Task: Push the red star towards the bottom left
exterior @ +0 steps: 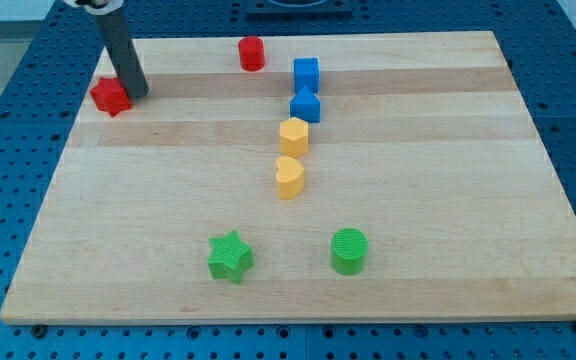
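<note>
My tip (138, 94) is touching the red star (110, 96); no claw showing. Sitting around: two reds, two blues, two yellows, two greens.

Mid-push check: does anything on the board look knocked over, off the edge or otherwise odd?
Nothing stands out. All blocks sit flat on the wooden board. The red star lies near the view's top-left edge, still on the board, with my tip against its right side.
</note>
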Motion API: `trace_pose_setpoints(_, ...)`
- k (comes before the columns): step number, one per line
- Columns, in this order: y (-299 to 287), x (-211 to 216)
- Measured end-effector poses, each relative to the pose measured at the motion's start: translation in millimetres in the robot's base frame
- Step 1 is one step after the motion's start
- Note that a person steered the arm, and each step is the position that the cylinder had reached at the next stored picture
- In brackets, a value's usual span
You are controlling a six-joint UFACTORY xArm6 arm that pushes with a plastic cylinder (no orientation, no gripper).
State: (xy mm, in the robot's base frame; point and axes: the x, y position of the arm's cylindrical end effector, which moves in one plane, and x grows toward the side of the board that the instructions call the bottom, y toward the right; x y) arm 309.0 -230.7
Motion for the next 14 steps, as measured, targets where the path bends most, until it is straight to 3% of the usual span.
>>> trace_pose_setpoints(1,0.7,-51.1)
trace_pose_setpoints(2,-18.1,-29.3)
trace_pose_setpoints(3,-18.1,18.3)
trace_pose_setpoints(4,-15.7,28.1)
trace_pose_setpoints(5,-23.9,4.7)
trace_pose_setpoints(6,-39.3,27.0)
trace_pose_setpoints(8,-10.2,98.9)
trace_pose_setpoints(9,-14.9,99.7)
trace_pose_setpoints(11,-20.6,177.4)
trace_pose_setpoints(13,-56.0,157.5)
trace_pose_setpoints(14,-65.3,183.5)
